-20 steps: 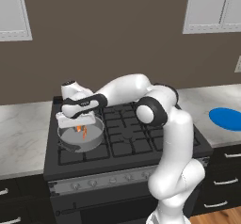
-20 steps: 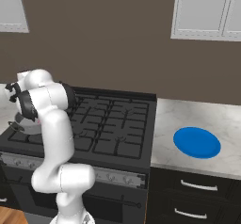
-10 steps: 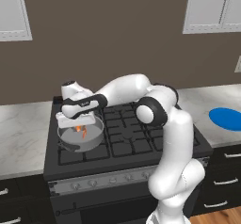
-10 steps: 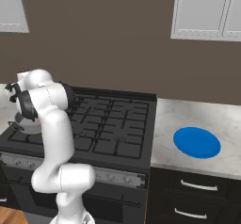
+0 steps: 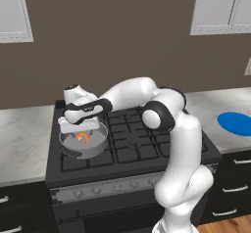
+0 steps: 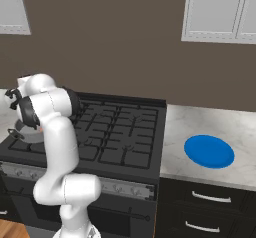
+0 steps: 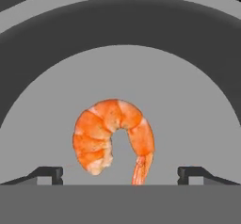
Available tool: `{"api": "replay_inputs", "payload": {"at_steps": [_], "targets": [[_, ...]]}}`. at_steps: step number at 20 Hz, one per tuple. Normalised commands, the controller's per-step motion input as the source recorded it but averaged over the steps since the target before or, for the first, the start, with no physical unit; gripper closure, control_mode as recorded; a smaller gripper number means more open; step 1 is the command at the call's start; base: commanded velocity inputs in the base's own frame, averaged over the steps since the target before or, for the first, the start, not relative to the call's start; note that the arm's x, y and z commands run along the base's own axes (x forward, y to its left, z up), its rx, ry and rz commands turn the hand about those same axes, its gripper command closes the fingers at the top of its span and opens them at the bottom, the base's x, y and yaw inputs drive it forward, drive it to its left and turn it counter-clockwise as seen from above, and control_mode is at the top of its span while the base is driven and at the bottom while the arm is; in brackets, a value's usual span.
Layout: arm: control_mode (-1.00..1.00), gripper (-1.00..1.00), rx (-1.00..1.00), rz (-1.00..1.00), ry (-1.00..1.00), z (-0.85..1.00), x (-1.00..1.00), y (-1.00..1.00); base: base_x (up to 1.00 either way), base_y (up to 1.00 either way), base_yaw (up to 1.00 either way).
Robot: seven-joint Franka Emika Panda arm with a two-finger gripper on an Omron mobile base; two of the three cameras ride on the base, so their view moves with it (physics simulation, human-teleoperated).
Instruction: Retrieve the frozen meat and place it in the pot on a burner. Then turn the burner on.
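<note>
The frozen meat (image 7: 113, 133), a small orange curled shrimp, lies on the floor of the grey pot (image 7: 120, 25). That pot (image 5: 87, 153) sits on the front-left burner (image 5: 68, 161) of the black range. My gripper (image 5: 82, 129) hangs just above the pot, pointing down into it, over the meat (image 5: 82, 138). In the hand view the gripper (image 7: 120, 173) is open, its two dark fingertips (image 7: 47, 173) standing wide apart on either side of the shrimp without touching it. From the right base view my arm hides most of the pot (image 6: 24, 135).
Other black grate sections (image 5: 132, 139) lie to the right of the pot. A row of knobs (image 5: 122, 185) runs along the range front. A flat blue plate (image 5: 238, 123) (image 6: 209, 151) rests on the marble counter right of the range.
</note>
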Motion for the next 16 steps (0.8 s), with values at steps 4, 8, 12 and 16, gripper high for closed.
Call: {"api": "replay_inputs", "payload": {"at_steps": [4,8,12,16], "targets": [[-1.0,-1.0,0.03,0.0,0.0,0.23,-0.17,-0.04,0.0,0.0,0.0],[-1.0,-1.0,0.05,0.0,0.0,0.49,-0.14,-0.01,0.0,0.0,0.0],[-1.0,-1.0,0.0,-0.04,0.0,0.33,-0.11,-0.32,0.0,0.0,0.0],[-1.0,-1.0,0.0,-0.08,0.0,0.26,-0.36,-0.33,0.0,0.0,0.0]]}}
